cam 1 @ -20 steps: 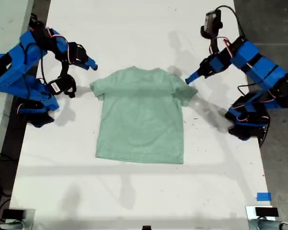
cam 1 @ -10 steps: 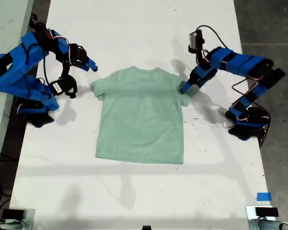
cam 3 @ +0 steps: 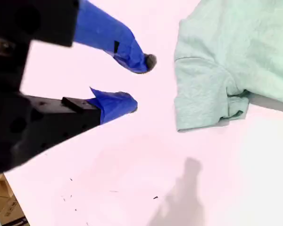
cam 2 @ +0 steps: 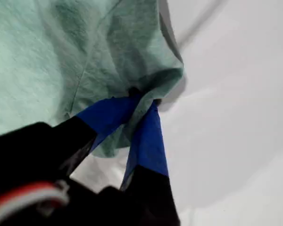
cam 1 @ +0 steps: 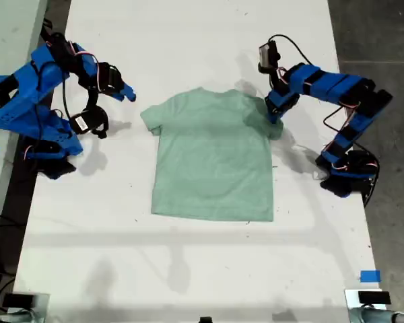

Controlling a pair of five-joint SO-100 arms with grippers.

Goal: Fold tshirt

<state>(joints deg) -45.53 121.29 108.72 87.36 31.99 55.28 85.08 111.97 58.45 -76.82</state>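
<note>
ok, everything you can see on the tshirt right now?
The tshirt is plain pale mint green, soft knit-looking fabric, short sleeves, no print. It lies spread flat on the white table, collar toward the exterior view's top, hem toward its bottom. My first gripper is shut on the sleeve at the exterior view's right, bunching the cloth there. The other sleeve lies flat, with a small fold at its edge; my second gripper is open beside it, not touching.

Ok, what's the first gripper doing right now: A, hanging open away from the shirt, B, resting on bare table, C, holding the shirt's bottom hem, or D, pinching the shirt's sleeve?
D: in the first wrist view my first gripper has closed its blue tips on bunched sleeve fabric of the shirt.
</note>
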